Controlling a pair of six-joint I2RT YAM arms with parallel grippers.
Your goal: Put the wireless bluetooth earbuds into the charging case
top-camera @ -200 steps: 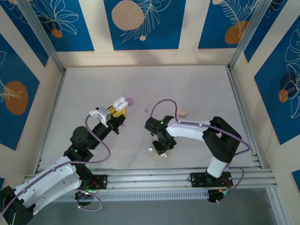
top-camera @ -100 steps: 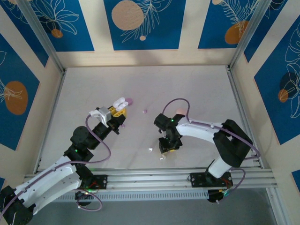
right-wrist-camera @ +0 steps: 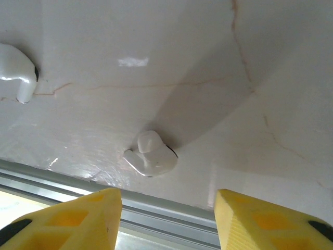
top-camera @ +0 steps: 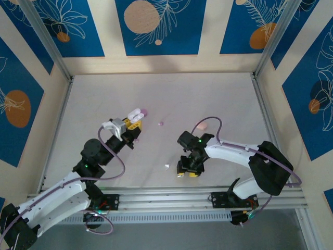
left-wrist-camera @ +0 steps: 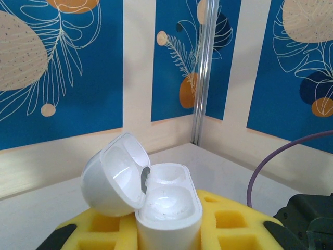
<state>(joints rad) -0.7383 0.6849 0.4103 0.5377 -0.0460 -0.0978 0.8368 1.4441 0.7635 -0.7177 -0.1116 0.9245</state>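
Note:
My left gripper (top-camera: 131, 125) is shut on a white charging case (left-wrist-camera: 167, 205), held upright with its lid (left-wrist-camera: 112, 177) swung open and both wells bare. The same case (top-camera: 136, 114) shows left of centre from above. My right gripper (top-camera: 186, 170) hangs open near the table's front edge. Between and just beyond its yellow fingertips (right-wrist-camera: 78, 219) a white stemmed earbud (right-wrist-camera: 151, 155) lies on the table, untouched. A second white earbud (right-wrist-camera: 18, 70) lies to its left, also seen from above (top-camera: 167, 166). A tiny lilac earbud (top-camera: 161, 124) rests mid-table.
A pink rounded piece (top-camera: 200, 126) lies behind the right arm. A lilac piece (top-camera: 145, 111) sits just past the held case. The aluminium rail (right-wrist-camera: 156, 205) runs along the near edge right beside the right gripper. Frame posts and walls enclose the table.
The right gripper has moved toward the front edge and to the right while its fingers spread apart. The left gripper still holds the open case, shifted only slightly.

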